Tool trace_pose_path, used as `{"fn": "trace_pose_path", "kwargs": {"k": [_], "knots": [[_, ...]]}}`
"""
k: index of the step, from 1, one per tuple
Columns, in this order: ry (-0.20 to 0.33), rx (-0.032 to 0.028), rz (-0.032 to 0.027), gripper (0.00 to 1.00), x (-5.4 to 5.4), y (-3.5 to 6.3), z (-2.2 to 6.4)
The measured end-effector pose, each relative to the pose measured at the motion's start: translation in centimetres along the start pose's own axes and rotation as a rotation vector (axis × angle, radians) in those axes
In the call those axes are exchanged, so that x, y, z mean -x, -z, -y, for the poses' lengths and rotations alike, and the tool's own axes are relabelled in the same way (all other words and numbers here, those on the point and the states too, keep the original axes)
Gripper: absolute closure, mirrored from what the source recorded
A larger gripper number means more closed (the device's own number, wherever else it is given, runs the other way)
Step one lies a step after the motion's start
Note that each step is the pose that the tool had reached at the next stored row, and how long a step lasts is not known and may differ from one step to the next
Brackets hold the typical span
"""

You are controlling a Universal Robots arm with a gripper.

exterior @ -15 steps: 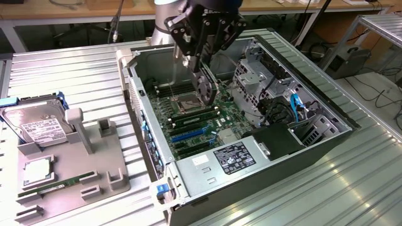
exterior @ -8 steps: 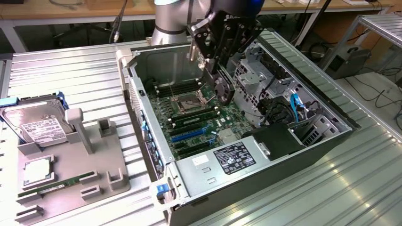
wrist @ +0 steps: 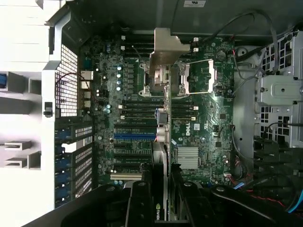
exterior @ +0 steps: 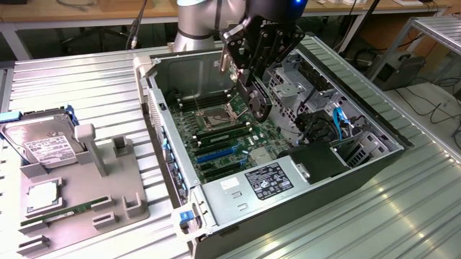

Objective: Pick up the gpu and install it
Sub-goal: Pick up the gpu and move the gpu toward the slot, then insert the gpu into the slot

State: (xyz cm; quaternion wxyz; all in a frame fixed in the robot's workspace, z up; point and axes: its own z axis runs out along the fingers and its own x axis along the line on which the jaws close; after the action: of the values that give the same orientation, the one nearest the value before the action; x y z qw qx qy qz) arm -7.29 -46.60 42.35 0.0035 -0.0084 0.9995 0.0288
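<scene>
- Gripper (exterior: 249, 86) state: found clamped on gpu (exterior: 259, 107), hung over middle of case (exterior: 324, 216).
- Hazard judged: jammed bracket (wrist: 169, 45) or scraped motherboard (exterior: 252, 132), from tilt or misalignment at blue slot (exterior: 216, 155).

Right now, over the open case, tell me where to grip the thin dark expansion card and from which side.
Grip the thin dark expansion card along its upper long edge, coming from above, jaws on its two flat faces. It hangs on edge, so that leaves the lower edge and the pale silver metal bracket free. The black gripper holds it this way.
</scene>
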Motion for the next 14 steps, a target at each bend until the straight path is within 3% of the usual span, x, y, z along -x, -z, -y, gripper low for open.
{"fn": "trace_pose_path", "kwargs": {"k": [14], "knots": [[0.000, 0.0000, 0.0000, 0.74, 0.00, 0.00, 0.00]]}}
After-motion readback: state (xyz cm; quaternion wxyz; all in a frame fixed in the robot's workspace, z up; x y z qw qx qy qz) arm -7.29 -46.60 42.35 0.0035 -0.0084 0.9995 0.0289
